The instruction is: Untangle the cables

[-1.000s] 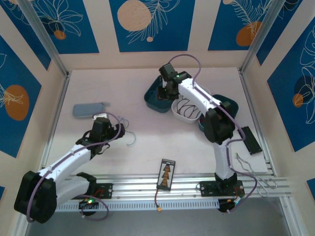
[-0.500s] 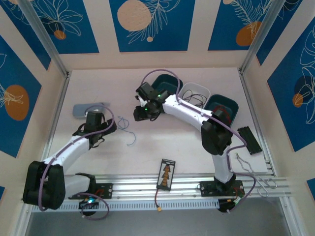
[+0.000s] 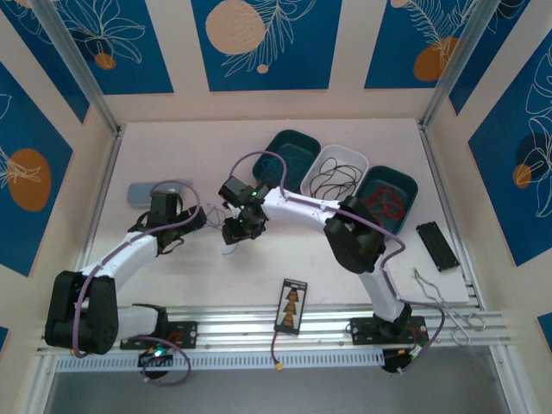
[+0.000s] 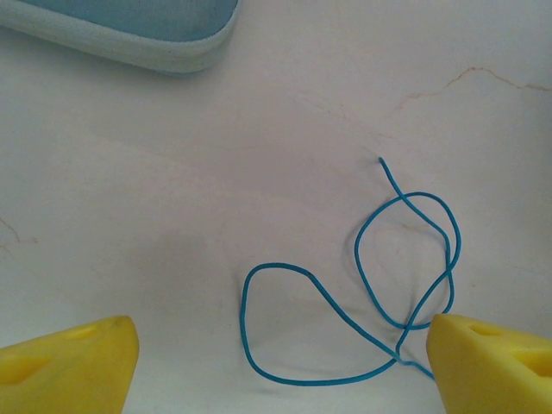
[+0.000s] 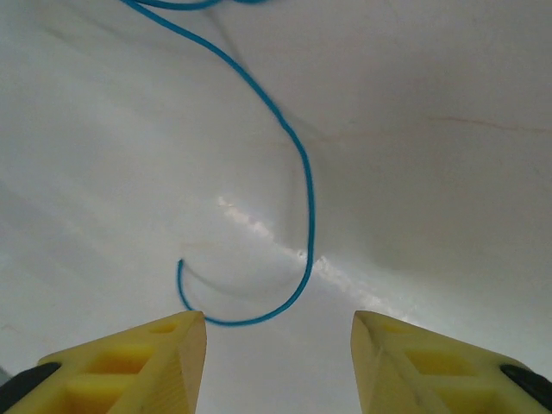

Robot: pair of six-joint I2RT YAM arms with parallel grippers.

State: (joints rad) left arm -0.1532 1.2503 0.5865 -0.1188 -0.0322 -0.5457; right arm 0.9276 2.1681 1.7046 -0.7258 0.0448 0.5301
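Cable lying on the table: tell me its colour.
The cable is blue; the left wrist view shows it best.

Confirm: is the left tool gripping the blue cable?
No, the blue cable lies flat on the table while the left tool's yellow fingers stand wide apart, holding nothing.

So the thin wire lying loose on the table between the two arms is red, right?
Not quite: that wire is blue, not red. It does lie loose on the table between the two arms, and the left wrist view shows its colour plainly. The red wires sit in a teal tray further back.
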